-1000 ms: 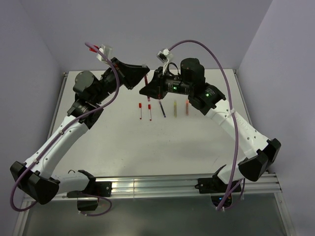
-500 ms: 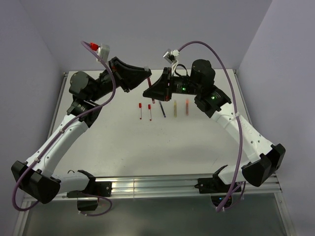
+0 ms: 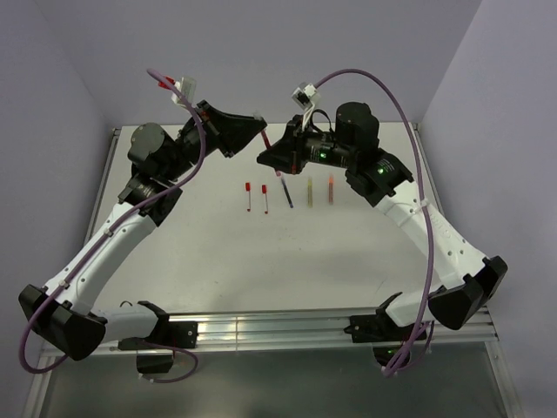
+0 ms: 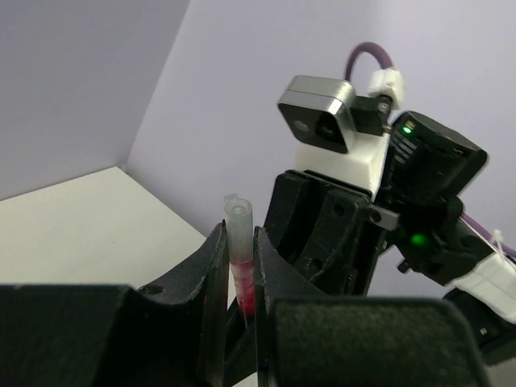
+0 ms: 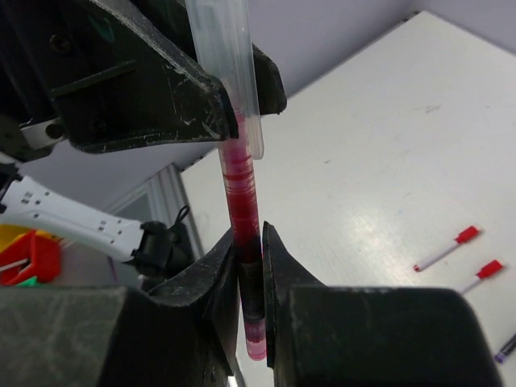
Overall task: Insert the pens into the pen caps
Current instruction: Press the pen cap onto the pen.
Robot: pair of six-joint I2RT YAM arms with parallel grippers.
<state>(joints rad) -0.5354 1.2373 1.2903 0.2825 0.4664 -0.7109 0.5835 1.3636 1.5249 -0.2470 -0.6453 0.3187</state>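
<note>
The left hand (image 4: 239, 242) is pinching the clear pen cap (image 4: 239, 222). The right hand (image 5: 248, 266) is pinching the dark red pen (image 5: 244, 201), whose upper end sits inside that cap. Both are held in the air over the far part of the worktop (image 3: 348, 261), above a row of five other pens (image 3: 287, 193). Over the last second the right arm has rolled at the wrist and shifted outward, while the two hands have stayed tip to tip. This looks like the pen being lined up and pushed home. Insertion seems started, but with so much red barrel exposed it is probably not fully seated.
</note>
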